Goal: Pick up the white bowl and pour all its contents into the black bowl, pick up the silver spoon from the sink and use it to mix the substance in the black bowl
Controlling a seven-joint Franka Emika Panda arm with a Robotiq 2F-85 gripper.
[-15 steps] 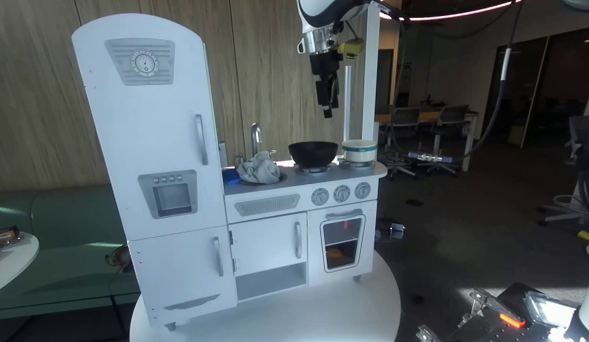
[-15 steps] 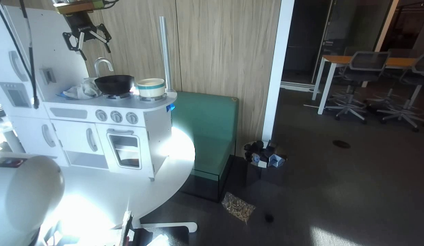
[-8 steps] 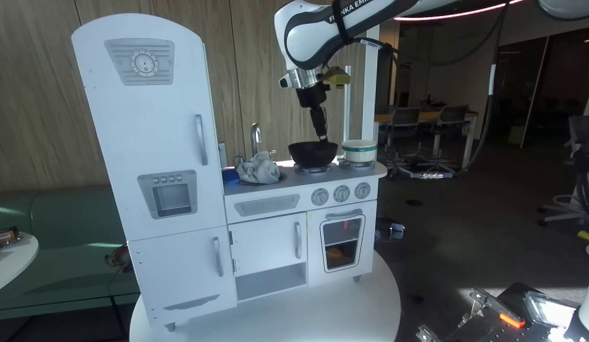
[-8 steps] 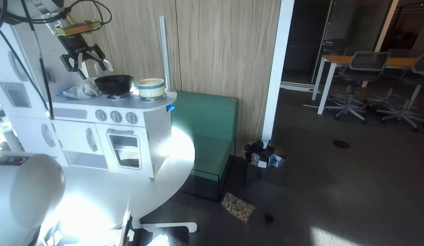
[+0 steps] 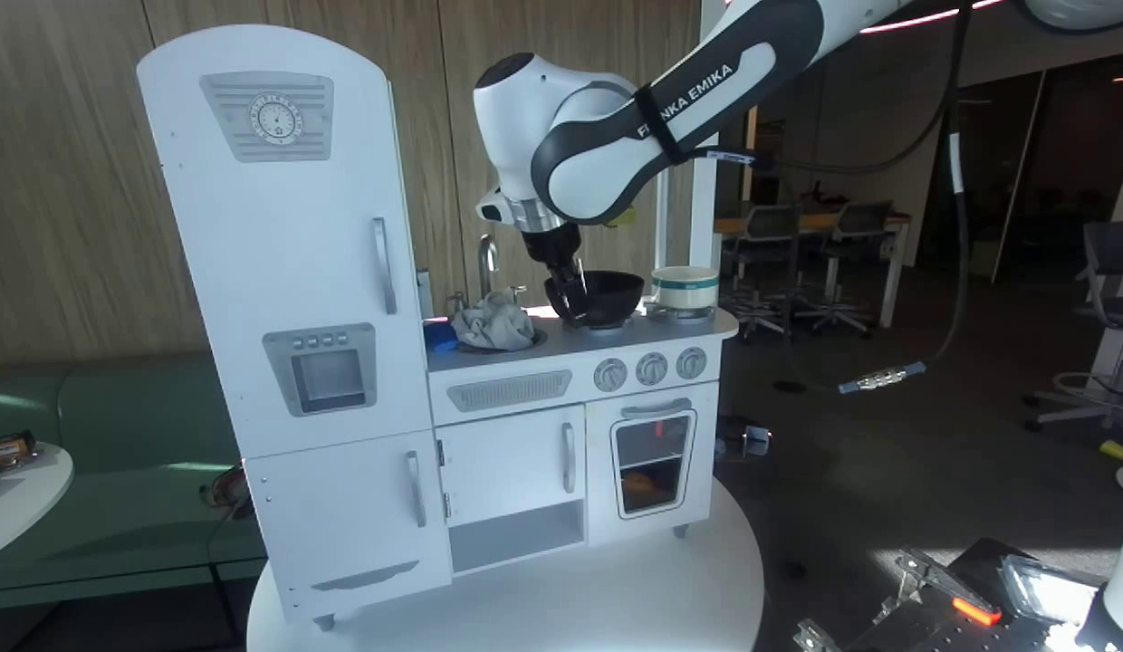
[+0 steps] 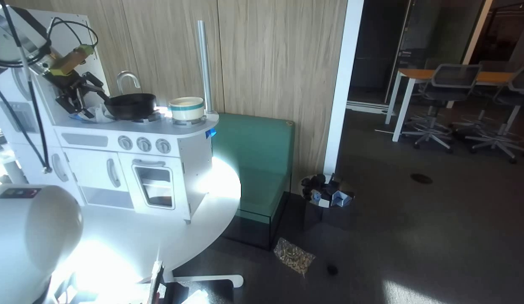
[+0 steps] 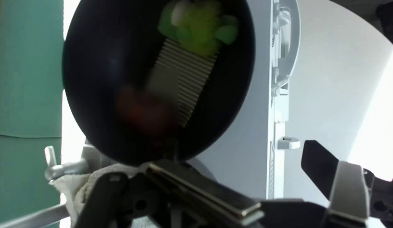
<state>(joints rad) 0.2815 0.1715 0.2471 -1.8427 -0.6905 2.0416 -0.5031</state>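
Note:
The black bowl (image 5: 613,294) stands at the left burner, shifted a little towards the sink and slightly tilted; it also shows in an exterior view (image 6: 133,106). In the wrist view the black bowl (image 7: 98,69) holds yellow-green pieces (image 7: 201,25), a blurred red thing (image 7: 149,110) and a grey ridged piece (image 7: 193,79). My gripper (image 5: 575,306) is open at the bowl's sink-side edge. One finger is at the rim; I cannot tell if it is inside. The white bowl (image 5: 686,290) with a teal band sits on the right burner. The silver spoon is hidden or out of view.
A grey cloth (image 5: 495,321) fills the sink, with a blue item (image 5: 440,337) beside it. The faucet (image 5: 487,263) rises behind. The tall white toy fridge (image 5: 281,272) stands left of the counter. A metal post (image 6: 204,63) stands behind the white bowl.
My open gripper has come down and towards the sink, from above the black bowl to its edge. The black bowl has shifted slightly towards the sink and tilted. The white bowl has not moved.

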